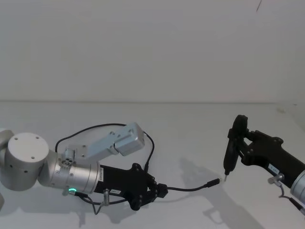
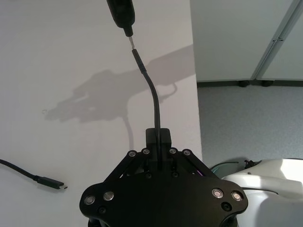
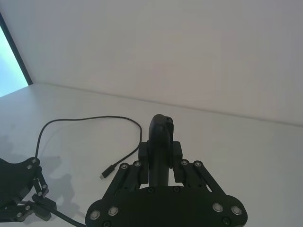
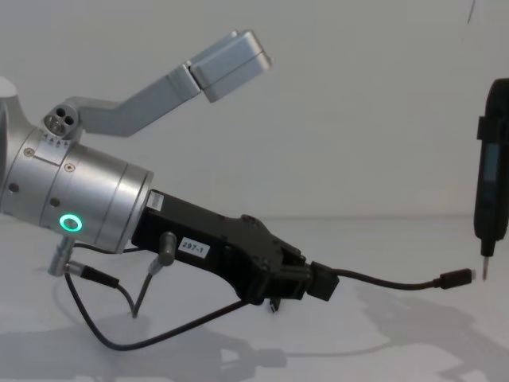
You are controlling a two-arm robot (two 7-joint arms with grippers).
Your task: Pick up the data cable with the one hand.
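A plain white surface runs back to a pale wall. The slack of the black data cable lies on it in a wide open loop. One plug lies flat, and the other end rises clear.

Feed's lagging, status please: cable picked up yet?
Left gripper shut on data cable, near one plug. That plug off table; far end lying flat. Right gripper holding tool upright, tip close by plug.
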